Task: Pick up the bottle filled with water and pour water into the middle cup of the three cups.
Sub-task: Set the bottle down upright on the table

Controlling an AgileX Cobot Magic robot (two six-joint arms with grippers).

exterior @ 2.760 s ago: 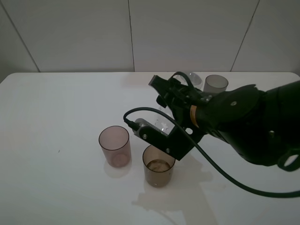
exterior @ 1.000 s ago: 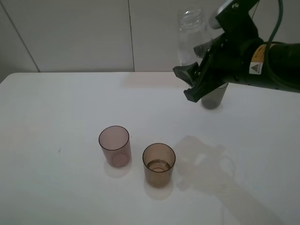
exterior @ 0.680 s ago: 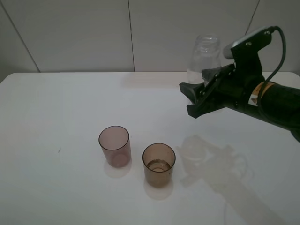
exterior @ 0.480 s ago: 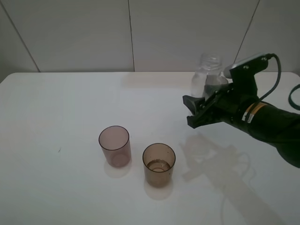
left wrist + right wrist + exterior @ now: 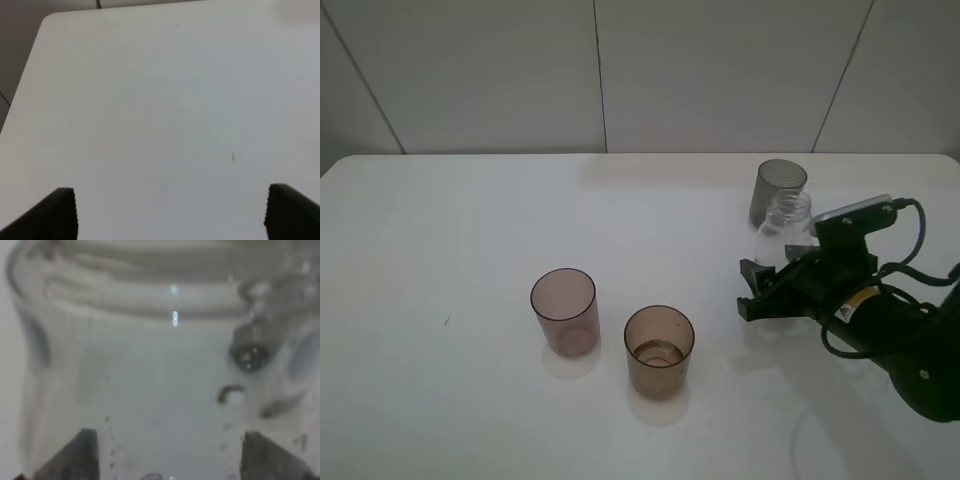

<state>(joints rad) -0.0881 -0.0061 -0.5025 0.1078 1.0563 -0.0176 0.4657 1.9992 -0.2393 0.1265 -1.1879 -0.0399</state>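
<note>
though clear plastic, bottle (image 5: 783, 228) ribbed-necked

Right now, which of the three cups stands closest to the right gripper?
The dark grey cup, at the back right just behind the bottle that the right gripper holds. The mauve-pink cup and the amber-brown cup stand farther off to the left.

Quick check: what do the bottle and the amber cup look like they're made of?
The bottle: clear, colourless, glossy, likely thin plastic; the table shows through it, and the right wrist view shows a moulded threaded neck. The amber cup: translucent brown, smooth, probably plastic; its bottom is visible through the wall.
</note>
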